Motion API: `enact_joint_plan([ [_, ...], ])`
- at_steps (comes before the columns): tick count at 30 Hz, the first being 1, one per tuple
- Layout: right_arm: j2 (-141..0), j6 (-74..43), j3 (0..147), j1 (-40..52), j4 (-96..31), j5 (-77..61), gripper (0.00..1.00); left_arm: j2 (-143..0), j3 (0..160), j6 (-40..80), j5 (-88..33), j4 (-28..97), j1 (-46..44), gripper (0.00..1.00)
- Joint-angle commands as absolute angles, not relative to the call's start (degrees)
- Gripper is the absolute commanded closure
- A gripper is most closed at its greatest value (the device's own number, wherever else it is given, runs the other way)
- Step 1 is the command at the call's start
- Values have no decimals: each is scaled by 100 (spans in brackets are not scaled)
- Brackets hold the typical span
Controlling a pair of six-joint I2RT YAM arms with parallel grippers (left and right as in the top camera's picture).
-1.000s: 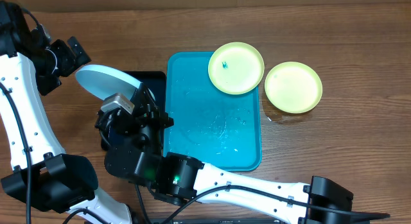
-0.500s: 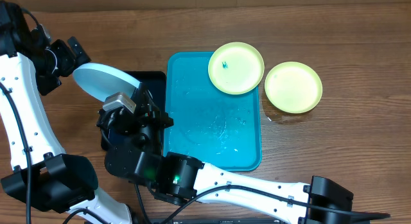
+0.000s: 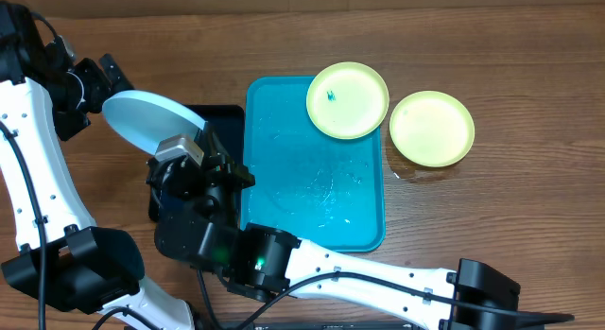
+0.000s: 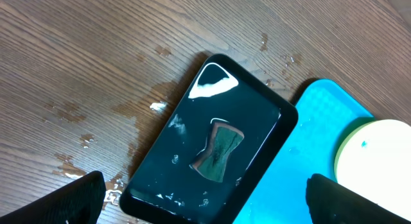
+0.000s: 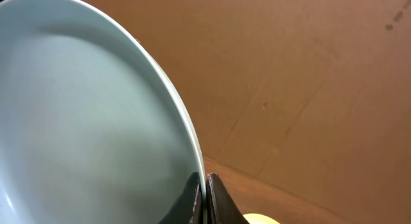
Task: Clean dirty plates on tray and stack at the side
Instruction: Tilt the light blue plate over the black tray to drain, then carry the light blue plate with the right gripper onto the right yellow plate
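The right tool [image 5: 205, 197] shows clearly in its wrist view and overhead, closed on the rim of the smooth light cyan plate [image 5: 83, 121]. Overhead, that grip is in plain sight, and the plate is held tilted beside the cyan-blue tray [image 3: 284, 188]. The left tool [image 4: 205, 180] is spread open, cut off but for dark fingertips. A waisted dark green piece [image 4: 218, 153] in the glossy black tray [image 4: 257, 115] is shown by the left wrist view alone. A blue-flecked plate [image 3: 348, 101] overlaps the cyan-blue tray's corner, and a plain yellow-green plate [image 3: 432, 129] lies on the wooden desk [image 3: 529, 198].

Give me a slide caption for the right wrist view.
The right gripper clamps the rim of a pale cyan plate, held tilted.
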State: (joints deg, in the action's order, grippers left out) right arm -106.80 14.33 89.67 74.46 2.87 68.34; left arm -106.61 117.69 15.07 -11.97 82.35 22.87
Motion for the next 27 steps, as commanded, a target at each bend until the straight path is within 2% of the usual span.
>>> enact_joint_plan([
  [1, -10652, 1151, 9118, 7404, 235, 6818, 96, -10624, 11740, 1588, -1181, 8243, 2248, 0],
  [6, -10652, 1146, 9113, 7439, -202, 6383, 96, -10624, 11740, 1588, -1181, 8243, 2248, 0],
  [14, -10652, 963, 9113, 7452, -231, 6326, 96, -10624, 11740, 1588, -1181, 8243, 2248, 0],
  [19, -10652, 97, 9113, 7452, -784, 6158, 96, -10624, 11740, 1588, -1181, 8243, 2248, 0],
  [23, -10652, -862, 9113, 7450, -1737, 5312, 96, -10624, 11740, 1588, -1184, 8243, 2248, 0],
  [27, -10652, -1225, 9111, 7450, -2180, 4792, 96, -10624, 11740, 1588, -1184, 8243, 2248, 0],
])
